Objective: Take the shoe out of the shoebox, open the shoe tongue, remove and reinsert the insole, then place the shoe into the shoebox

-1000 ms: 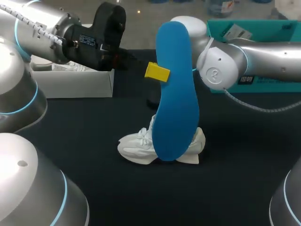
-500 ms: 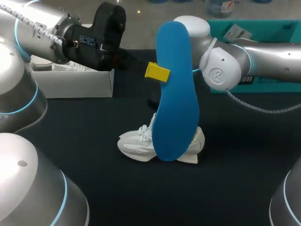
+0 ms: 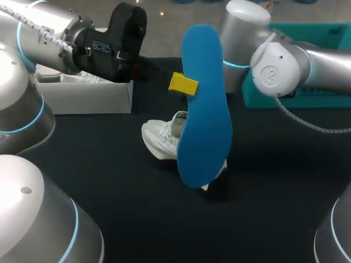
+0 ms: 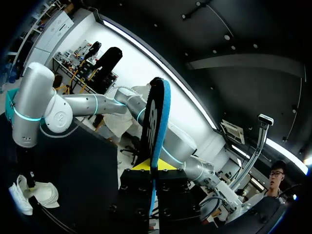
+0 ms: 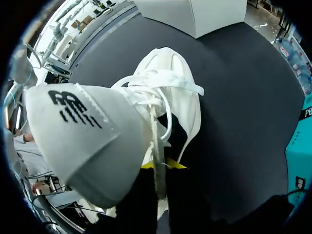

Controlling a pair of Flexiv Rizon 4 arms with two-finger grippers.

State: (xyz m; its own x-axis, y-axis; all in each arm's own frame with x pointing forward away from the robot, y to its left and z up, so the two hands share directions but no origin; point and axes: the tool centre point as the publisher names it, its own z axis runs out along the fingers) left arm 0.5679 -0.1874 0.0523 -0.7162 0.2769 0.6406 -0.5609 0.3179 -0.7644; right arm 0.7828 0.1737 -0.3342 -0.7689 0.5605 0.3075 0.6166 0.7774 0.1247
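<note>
Nearest, a blue insole is held upright and on end above the middle of the table, clamped flat between the fingers of the left gripper; one yellow tip is seen pressed on its near face, and in the left wrist view the insole is seen edge-on, blue on one face and black on the other, with both fingers closed against it. Just behind it, a white shoe is found, its toe turned toward the left arm's side and its heel end hidden by the insole. The shoe is shown as low-cut, with white laces loosely crossed and a pale grey inside seen at its opening. The right gripper is closed on the shoe, a thin strip at the shoe's opening being pinched between the two yellow tips. A dark shadow is cast beneath the shoe, but whether its sole rests on the surface cannot be told. The table is covered in plain black cloth. Farther back, a white box is set near the left arm's side, open at the top with something white inside, and a teal box is placed at the far right, partly covered by the right arm.
</note>
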